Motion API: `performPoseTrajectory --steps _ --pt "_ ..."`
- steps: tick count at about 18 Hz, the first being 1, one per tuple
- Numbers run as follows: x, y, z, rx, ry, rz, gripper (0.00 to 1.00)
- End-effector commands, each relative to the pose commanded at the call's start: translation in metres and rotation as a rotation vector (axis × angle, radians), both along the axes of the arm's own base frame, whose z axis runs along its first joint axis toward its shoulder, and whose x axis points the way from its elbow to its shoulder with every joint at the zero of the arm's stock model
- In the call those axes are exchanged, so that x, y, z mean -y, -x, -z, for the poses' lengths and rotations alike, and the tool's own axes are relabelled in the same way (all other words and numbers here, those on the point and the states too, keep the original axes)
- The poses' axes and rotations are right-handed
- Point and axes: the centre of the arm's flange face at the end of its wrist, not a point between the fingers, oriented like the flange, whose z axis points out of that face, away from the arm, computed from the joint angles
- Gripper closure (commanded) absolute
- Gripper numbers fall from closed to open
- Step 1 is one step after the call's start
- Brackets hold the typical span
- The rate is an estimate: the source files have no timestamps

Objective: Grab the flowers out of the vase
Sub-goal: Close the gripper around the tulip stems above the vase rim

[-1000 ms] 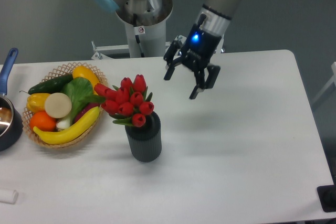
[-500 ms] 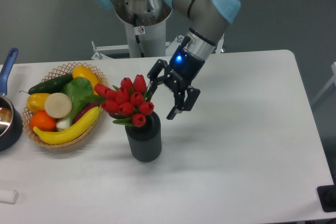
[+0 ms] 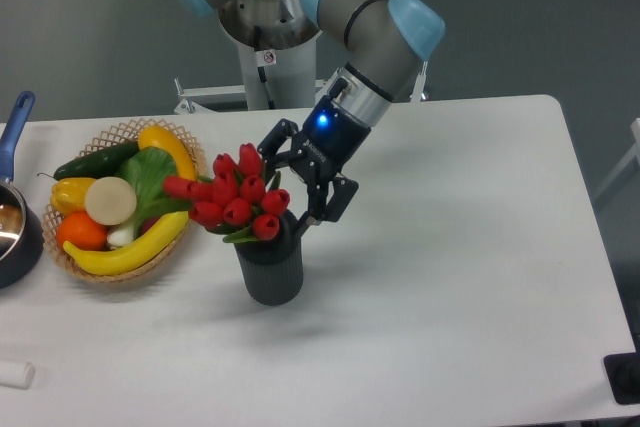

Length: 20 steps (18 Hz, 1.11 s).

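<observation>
The flowers (image 3: 229, 201), a bunch of red tulip buds with green leaves, stand in the vase (image 3: 270, 269), a short dark grey ribbed cylinder left of the table's middle. The bunch leans to the left, toward the wicker basket. My gripper (image 3: 288, 187) is open and sits right at the right side of the bunch, just above the vase mouth. One finger (image 3: 272, 140) is behind the buds and the other finger (image 3: 331, 203) is in front to the right. The jaws have not closed on the flowers.
A wicker basket (image 3: 110, 135) with banana, cucumber, orange, peppers and lettuce stands at the left. A dark pot with a blue handle (image 3: 14, 124) is at the far left edge. A small white object (image 3: 14, 374) lies at the front left.
My gripper has moved left and down from the table's back middle to the flowers. The bunch has tipped further left and the vase has shifted slightly left.
</observation>
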Motion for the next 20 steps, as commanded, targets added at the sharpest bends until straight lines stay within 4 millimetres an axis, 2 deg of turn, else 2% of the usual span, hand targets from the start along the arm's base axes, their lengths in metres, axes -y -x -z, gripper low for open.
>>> performPoseTrajectory --steps 5,11,16,20 --pt "0.004 0.006 -0.004 -0.008 0.004 -0.013 0.00" --pt "0.004 0.000 -0.004 -0.010 0.008 -0.008 0.00" --pt "0.012 -0.002 0.008 -0.009 0.043 -0.014 0.00" --pt "0.012 -0.007 0.005 -0.015 0.042 -0.008 0.00"
